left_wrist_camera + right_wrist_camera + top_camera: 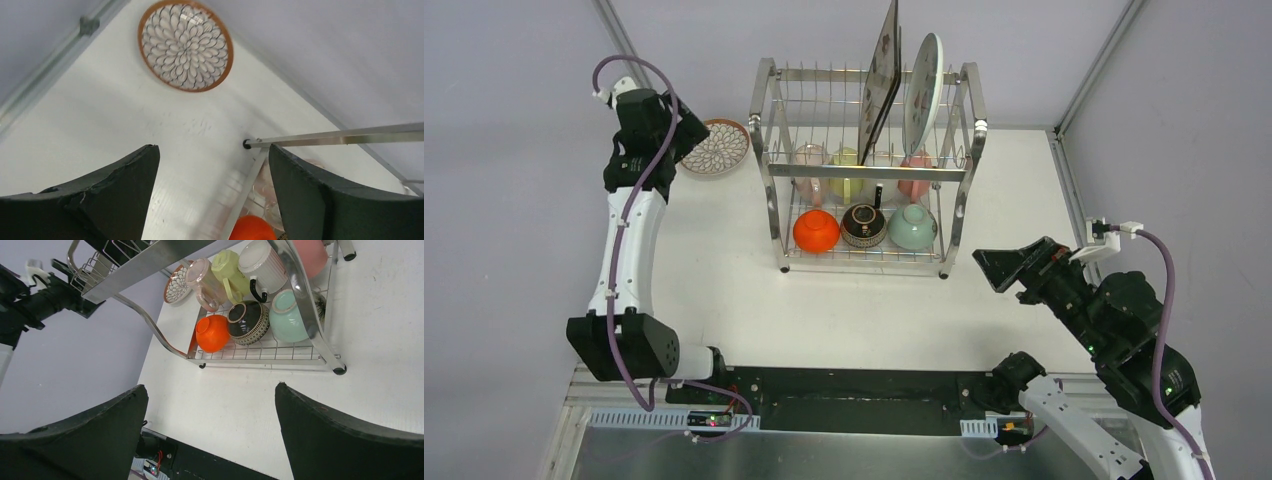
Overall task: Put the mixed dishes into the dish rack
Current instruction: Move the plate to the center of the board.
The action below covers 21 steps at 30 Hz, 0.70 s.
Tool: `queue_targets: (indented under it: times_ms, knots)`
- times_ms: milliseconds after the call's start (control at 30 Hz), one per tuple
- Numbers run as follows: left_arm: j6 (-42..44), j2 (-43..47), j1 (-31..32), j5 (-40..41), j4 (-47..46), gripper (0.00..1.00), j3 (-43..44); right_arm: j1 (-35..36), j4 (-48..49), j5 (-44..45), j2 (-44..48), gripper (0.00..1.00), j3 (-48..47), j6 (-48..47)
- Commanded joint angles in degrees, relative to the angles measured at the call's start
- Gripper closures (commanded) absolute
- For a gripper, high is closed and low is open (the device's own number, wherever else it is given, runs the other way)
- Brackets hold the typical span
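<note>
The white table (724,290) fills the middle of the top view. The dish rack (771,190) stands on it at upper centre, a two-level steel wire frame.

The left gripper (212,148) is at the upper left of the top view, just beside the brown-rimmed petal-pattern plate (715,148). Its jaws stand apart with nothing between them. In the left wrist view that plate (185,46) lies flat on the table at the top of the frame, beyond the fingertips. The right gripper (209,386) hangs at the right of the top view, well apart from the rack, jaws spread wide and holding nothing.

In the rack's upper level two plates stand on edge: the square floral plate (882,80) on the left and the white strawberry plate (923,92) just to its right.

On the lower level the front row holds three bowls side by side: the orange bowl (816,231), the brown bowl (863,226) and the mint bowl (912,228).

Behind them, seen in the right wrist view, a row of cups lies tipped: a pale pink cup (205,282), a yellow-green cup (230,270), a white mug (262,265) with a dark handle, and a pink cup (310,255).
</note>
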<state>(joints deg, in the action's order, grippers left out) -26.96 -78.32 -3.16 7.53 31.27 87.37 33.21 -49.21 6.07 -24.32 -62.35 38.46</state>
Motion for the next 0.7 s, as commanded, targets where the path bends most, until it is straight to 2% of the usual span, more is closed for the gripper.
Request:
queue_targets:
  times_ms: [0, 167, 300, 433, 667]
  knots:
    - [-13.4, 0.36, -2.33, -3.88, -5.23, 0.19, -6.9, 0.19, 2.69, -1.26, 0.8, 0.0, -0.04, -0.86]
    - [-21.48, -0.73, -3.79, -1.36, -13.33, 0.3, -16.98, 0.19, 3.92, -2.38, 1.42, 0.0, 0.95, -0.62]
    - [-27.6, -5.85, -5.25, -1.63, -15.34, 0.38, -20.13, 0.19, 3.75, -2.3, 0.95, 0.0, 0.31, -0.49]
    - [-28.47, -10.74, -6.47, -1.52, -17.44, 0.38, -20.97, 0.19, 3.7, -1.87, 0.81, 0.0, 0.13, -0.3]
    - [-29.23, -14.72, -8.12, -2.31, -35.32, 0.42, -27.16, 0.18, 3.4, -2.11, 0.22, 0.0, 0.03, 1.15]
